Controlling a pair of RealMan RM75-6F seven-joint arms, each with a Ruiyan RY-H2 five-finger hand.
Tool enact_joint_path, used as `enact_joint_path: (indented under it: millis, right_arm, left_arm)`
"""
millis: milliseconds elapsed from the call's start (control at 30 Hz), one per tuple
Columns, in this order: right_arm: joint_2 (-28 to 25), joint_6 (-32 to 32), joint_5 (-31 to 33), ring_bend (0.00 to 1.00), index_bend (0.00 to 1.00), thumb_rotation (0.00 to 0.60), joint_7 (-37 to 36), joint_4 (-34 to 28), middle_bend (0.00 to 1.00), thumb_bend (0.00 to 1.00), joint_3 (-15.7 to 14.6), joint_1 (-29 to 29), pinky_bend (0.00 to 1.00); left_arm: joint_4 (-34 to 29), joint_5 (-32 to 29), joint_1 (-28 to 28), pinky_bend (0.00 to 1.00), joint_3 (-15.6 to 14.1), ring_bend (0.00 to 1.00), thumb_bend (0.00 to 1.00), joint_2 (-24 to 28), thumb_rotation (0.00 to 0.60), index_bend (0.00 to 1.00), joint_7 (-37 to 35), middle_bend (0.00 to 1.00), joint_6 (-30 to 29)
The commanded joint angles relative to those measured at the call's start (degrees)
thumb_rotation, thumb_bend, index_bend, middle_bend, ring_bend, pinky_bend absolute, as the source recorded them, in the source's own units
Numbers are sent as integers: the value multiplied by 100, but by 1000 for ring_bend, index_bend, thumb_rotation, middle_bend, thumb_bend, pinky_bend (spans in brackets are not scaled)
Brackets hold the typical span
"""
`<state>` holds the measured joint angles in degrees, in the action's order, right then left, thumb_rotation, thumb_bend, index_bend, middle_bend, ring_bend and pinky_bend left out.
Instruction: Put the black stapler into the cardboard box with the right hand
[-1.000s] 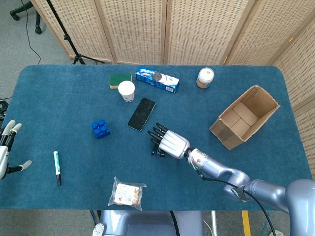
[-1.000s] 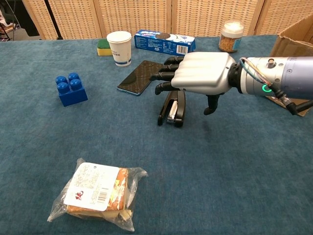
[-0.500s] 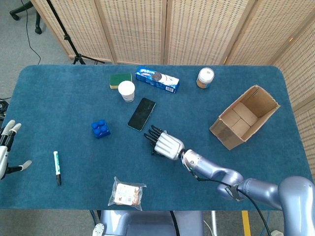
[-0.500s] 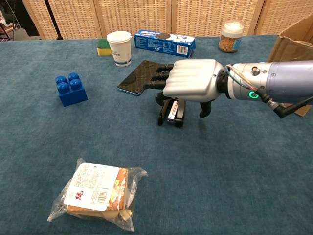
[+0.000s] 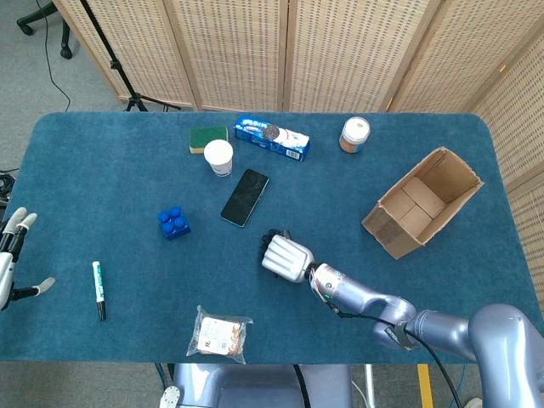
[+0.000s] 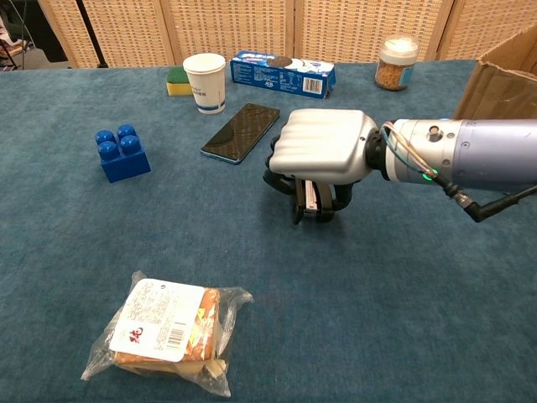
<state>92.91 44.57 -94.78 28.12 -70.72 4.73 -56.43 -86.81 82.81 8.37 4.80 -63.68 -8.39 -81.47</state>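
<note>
1. Lying on the blue-carpeted bench (image 6: 419,319), just beside the flat black smartphone (image 6: 241,132) on its near right: the small black metal-and-plastic stapler (image 6: 314,198), mostly hidden under the white-shelled right hand (image 6: 323,155).
2. Curled down around the stapler's sides, the dark fingers (image 6: 274,179) of that hand; apparently gripping it, with the stapler not visibly lifted.
3. Probably stiff, dense and compact, with smooth sides likely to slip; hinged top possibly prone to swinging open if pinched at one end.
4. Best taken across the middle of the long body, squeezing both halves together.
5. Far right of the smartphone, well apart: the open brown cardboard box (image 5: 422,202).
6. Far left of the smartphone, over the bench's left edge area: the left hand (image 5: 12,259), fingers spread, holding nothing.
</note>
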Motion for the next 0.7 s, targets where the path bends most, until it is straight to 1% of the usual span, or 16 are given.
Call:
enact_joint_path:
  millis: [33, 100, 200, 367, 400, 433, 500, 600, 700]
  right_arm:
    - [-44, 591, -443, 384, 681, 600, -540, 122, 564, 640, -138, -19, 431]
    - [-87, 837, -591, 389, 685, 600, -707, 163, 569, 662, -159, -22, 441]
    - [-249, 1293, -730, 393, 687, 600, -876, 59, 571, 672, -61, -3, 445]
    - [-744, 1835, -723, 395, 687, 600, -799, -364, 571, 672, 308, 37, 445]
    - [-883, 1918, -670, 395, 687, 600, -772, -481, 571, 672, 403, 62, 445]
    - [-1211, 2117, -502, 395, 686, 600, -774, -671, 571, 672, 622, 165, 445]
    - [-1685, 2178, -338, 395, 687, 600, -737, -926, 571, 672, 722, 310, 445]
    - [-2233, 2259, -161, 395, 687, 600, -741, -1027, 571, 672, 740, 558, 445]
    - [-2726, 2368, 104, 395, 687, 600, -871, -814, 571, 672, 669, 937, 445]
  left_arm:
    - [-8, 8, 2, 0, -3, 0, 0, 8, 600, 0, -12, 0, 1]
    - [-10, 12, 2, 0, -5, 0, 0, 12, 600, 0, -19, 0, -1]
    - [-13, 16, 4, 0, -10, 0, 0, 19, 600, 0, -33, 0, 4]
    - [-19, 41, 3, 0, -25, 0, 0, 27, 600, 0, -48, 0, 2]
    - [-24, 50, 0, 0, -29, 0, 0, 32, 600, 0, -52, 0, -4]
    - [-45, 88, -10, 0, -42, 0, 0, 46, 600, 0, -79, 0, -34]
    - [-71, 147, -30, 0, -53, 0, 0, 78, 600, 0, -126, 0, -97]
    - [-92, 213, -70, 0, -59, 0, 0, 122, 600, 0, -151, 0, -209]
    - [-200, 243, -114, 0, -89, 0, 0, 225, 600, 0, -264, 0, -249]
